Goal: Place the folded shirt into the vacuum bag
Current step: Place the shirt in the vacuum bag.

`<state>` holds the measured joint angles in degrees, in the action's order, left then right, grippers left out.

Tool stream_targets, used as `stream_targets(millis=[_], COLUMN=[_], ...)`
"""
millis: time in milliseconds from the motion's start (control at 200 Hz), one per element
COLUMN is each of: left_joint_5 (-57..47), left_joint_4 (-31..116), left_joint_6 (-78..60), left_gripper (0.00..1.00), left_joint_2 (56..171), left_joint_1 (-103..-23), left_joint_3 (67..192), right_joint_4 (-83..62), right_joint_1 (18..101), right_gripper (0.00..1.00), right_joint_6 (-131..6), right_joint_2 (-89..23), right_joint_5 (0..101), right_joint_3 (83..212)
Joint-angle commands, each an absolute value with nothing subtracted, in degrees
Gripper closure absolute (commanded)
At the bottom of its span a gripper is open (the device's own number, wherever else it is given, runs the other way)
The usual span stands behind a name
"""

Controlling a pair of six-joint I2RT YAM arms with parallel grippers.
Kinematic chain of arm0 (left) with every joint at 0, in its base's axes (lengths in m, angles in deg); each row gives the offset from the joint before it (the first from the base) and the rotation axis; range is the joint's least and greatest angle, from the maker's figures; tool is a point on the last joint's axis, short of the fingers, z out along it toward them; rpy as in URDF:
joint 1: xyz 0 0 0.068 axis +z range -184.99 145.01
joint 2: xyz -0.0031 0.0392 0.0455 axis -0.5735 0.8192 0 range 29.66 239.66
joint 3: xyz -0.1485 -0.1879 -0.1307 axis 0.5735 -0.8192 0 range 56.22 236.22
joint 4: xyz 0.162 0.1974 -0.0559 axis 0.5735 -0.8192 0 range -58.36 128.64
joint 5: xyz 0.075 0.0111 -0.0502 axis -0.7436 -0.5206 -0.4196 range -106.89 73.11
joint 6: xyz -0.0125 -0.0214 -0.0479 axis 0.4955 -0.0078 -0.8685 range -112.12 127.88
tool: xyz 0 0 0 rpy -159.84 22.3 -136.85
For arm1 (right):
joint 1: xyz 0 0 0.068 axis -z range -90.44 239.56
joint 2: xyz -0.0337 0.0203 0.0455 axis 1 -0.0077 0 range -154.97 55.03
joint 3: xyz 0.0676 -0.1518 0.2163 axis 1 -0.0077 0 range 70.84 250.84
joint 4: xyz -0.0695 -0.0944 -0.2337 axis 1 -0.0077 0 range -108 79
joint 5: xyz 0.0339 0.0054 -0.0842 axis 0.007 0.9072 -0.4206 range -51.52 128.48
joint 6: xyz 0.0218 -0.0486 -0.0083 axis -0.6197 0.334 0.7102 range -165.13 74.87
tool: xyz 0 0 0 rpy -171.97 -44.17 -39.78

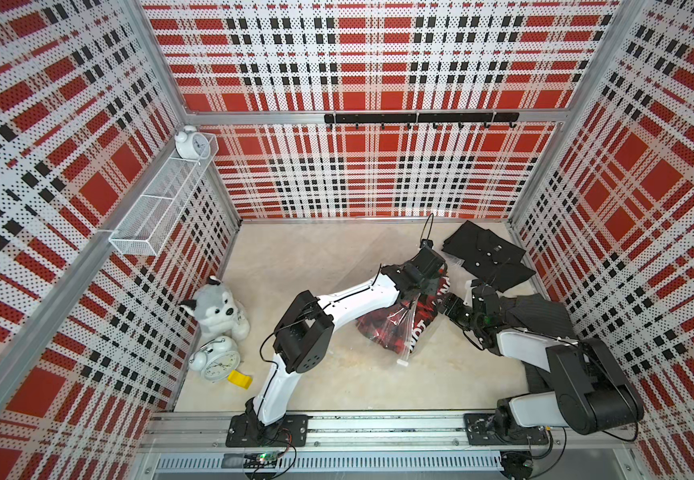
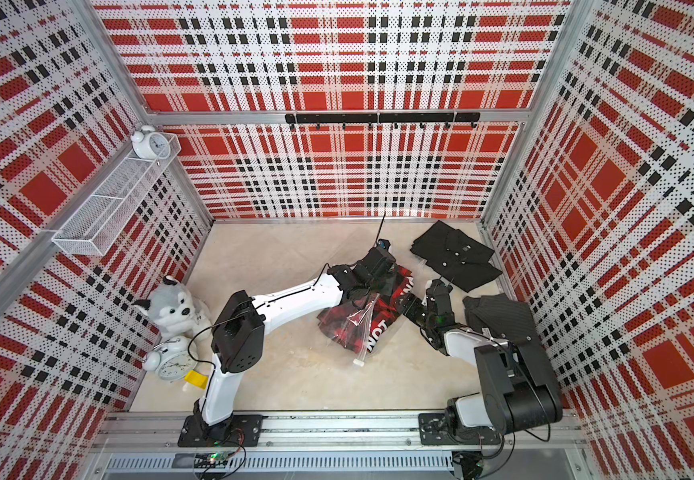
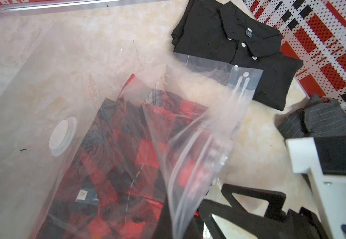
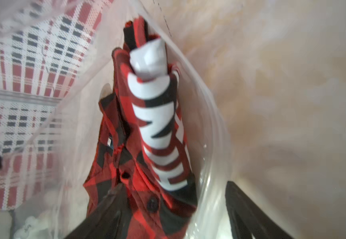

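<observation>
Left gripper (image 1: 415, 291), jaws pressed together, pinches the upper film of the vacuum bag (image 3: 199, 128) and holds its mouth raised off the surface (image 1: 316, 270). The folded red-and-black plaid shirt (image 3: 147, 149) lies only partly inside the bag, short of the white valve (image 3: 62, 135). The right gripper (image 4: 176, 196) stands in the mouth, jaws spread either side of the cloth.

Step in hand, as judged: grip and push further in. Close the right gripper on the shirt's near edge and push the shirt deeper into the bag. Keep the left pinch firm until it is in. A black polo shirt (image 1: 486, 253) lies further right, outside the bag.
</observation>
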<state>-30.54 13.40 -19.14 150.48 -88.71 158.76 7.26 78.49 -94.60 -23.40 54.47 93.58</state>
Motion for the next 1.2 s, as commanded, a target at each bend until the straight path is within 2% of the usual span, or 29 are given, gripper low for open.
stream_targets(millis=[0, 205, 326, 401, 496, 581, 621, 792, 1192], left_joint_5=[-29.4, -29.21, -28.96, -29.15, -28.85, -28.15, -27.72, -26.28, -25.34], left_joint_4=[15.68, 15.62, 15.54, 15.3, 15.35, 15.35, 15.54, 16.2, 16.93], left_joint_6=[-19.5, -19.97, -20.09, -20.14, -20.24, -20.33, -20.42, -20.51, -20.77], left_gripper=[1.0, 1.0, 1.0, 1.0, 1.0, 1.0, 1.0, 1.0, 1.0], left_joint_2=[148.14, 148.75, 149.03, 148.95, 148.62, 148.1, 147.82, 146.52, 144.98], left_joint_1=[-88.87, -89.05, -89.75, -90.14, -90.48, -90.56, -90.65, -91.11, -91.69], left_joint_3=[158.88, 157.99, 158.84, 159.09, 158.71, 158.35, 158.26, 158.3, 158.08], right_joint_4=[7.66, 11.48, 16.11, 17.68, 21.39, 25.87, 28.03, 36.87, 40.5], right_joint_1=[78.51, 74.28, 72.14, 70.51, 69.18, 68.83, 68.87, 68.48, 64.99], right_gripper=[0.28, 0.34, 0.48, 0.52, 0.66, 0.84, 0.88, 0.92, 0.94], right_joint_6=[-94.72, -98.15, -100.01, -100.56, -101.85, -103.54, -104.4, -107.59, -109.88], right_joint_2=[-20.89, -20.91, -24.78, -27.49, -31.14, -34.14, -35.3, -40.24, -48.94], right_joint_5=[59.99, 61.63, 62.72, 62.18, 61.69, 61.5, 61.42, 63.37, 64.91], right_joint_3=[91.16, 88.73, 89.28, 90.21, 90.59, 90.37, 90.43, 92.56, 100.55])
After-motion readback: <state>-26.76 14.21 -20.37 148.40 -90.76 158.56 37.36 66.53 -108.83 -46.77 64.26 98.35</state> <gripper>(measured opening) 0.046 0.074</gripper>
